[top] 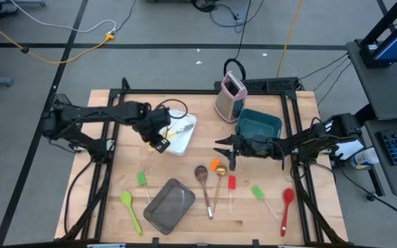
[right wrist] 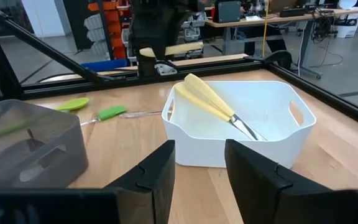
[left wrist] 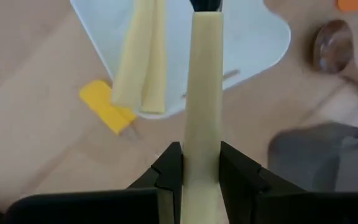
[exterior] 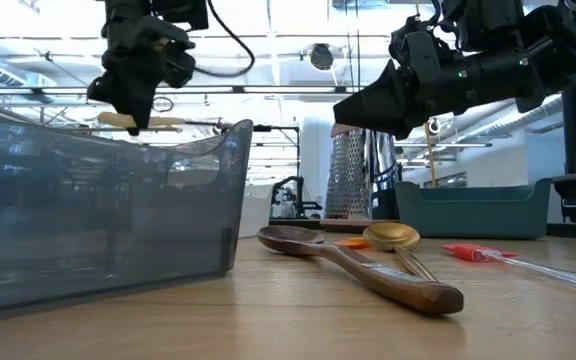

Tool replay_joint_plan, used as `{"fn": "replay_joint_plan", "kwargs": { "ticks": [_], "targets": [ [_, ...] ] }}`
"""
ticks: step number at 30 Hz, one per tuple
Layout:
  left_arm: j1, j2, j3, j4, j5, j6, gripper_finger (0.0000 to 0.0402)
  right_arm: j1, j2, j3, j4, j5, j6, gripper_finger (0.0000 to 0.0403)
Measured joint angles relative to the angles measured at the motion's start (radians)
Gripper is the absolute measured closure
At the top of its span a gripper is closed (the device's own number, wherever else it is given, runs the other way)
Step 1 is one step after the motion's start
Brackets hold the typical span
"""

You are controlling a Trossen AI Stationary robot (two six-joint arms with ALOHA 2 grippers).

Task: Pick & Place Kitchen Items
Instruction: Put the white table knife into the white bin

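Clamped in the left hand (top: 158, 141), a pale yellow-handled utensil (left wrist: 201, 93) roughly level just off the near-left edge of the white tray (top: 185, 142), while right hand (top: 227, 148), fingers apart and empty, over the worktop (top: 109, 176) right of it.

Left hand (top: 158, 140) hovers at the white tray (top: 187, 124).

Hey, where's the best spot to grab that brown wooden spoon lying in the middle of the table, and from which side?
Probably the straight handle of the wooden spoon, about halfway along, coming straight down from above. It lies flat on the table. The gold spoon lies close beside it, touching or crossing near the handle ends, so close the pincer across the handle nearer the bowl, where the gap looks wider.
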Motion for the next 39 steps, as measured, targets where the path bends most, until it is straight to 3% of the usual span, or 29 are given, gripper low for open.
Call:
{"fn": "replay_joint_plan", "kwargs": {
  "ticks": [4,10,15,26,39],
  "targets": [
    [0.012,0.046,0.013,-0.079,0.117,-0.002,0.033,0.0,0.0,0.0,-0.007,0.0,0.0,0.0271],
    [0.004,0.158,0.02,-0.105,0.179,0.03,0.033,0.0,0.0,0.001,-0.031,0.0,0.0,0.0275],
    [0.03,0.258,0.104,-0.166,0.26,0.141,0.033,0.0,0.0,0.001,-0.039,0.0,0.0,0.0275],
    [0.135,0.501,0.333,-0.389,0.257,0.315,0.033,0.0,0.0,0.001,-0.044,0.0,0.0,0.0275],
    [0.205,0.578,0.349,-0.394,0.209,0.364,0.0329,0.0,0.0,0.001,-0.059,0.0,0.0,0.0275]
  ]
}}
